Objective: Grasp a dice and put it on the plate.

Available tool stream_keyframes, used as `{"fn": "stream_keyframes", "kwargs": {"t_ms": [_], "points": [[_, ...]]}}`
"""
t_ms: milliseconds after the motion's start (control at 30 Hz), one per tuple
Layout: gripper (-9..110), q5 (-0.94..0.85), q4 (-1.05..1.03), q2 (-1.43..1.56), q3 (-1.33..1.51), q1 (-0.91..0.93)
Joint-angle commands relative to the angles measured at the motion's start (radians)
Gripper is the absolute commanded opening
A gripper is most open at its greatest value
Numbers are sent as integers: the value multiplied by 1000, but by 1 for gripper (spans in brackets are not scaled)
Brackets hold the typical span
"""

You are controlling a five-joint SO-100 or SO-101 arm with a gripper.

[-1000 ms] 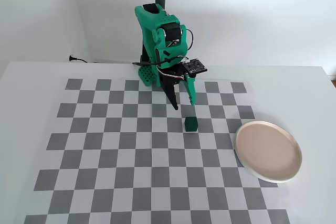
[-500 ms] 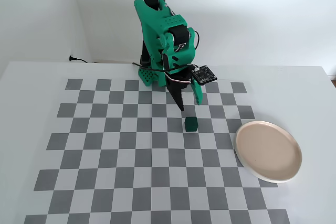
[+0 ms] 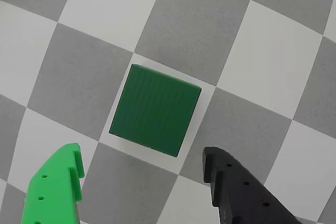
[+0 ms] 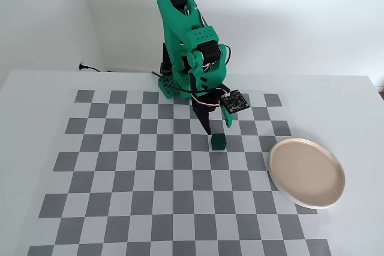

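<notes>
The arm was in its approach step: the gripper hung with fingers spread just above the dice resting on the checkerboard, well apart from the empty plate, and seemingly needed to descend and close.

Bare checkerboard rings the dice.

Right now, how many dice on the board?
1. The small dark green cube sits on the checkered mat left of the round beige plate, just ahead of the open jaws. None visibly hidden.
</notes>
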State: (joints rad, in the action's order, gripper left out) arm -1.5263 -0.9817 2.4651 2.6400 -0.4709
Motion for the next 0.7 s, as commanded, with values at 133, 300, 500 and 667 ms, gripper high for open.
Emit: {"fn": "stream_keyframes", "kwargs": {"t_ms": [133, 300, 500, 667], "points": [[19, 8, 72, -77, -103, -15], [19, 15, 132, -160, -103, -11], [19, 31, 179, -224, -103, -20], [19, 40, 207, -262, -103, -29]]}}
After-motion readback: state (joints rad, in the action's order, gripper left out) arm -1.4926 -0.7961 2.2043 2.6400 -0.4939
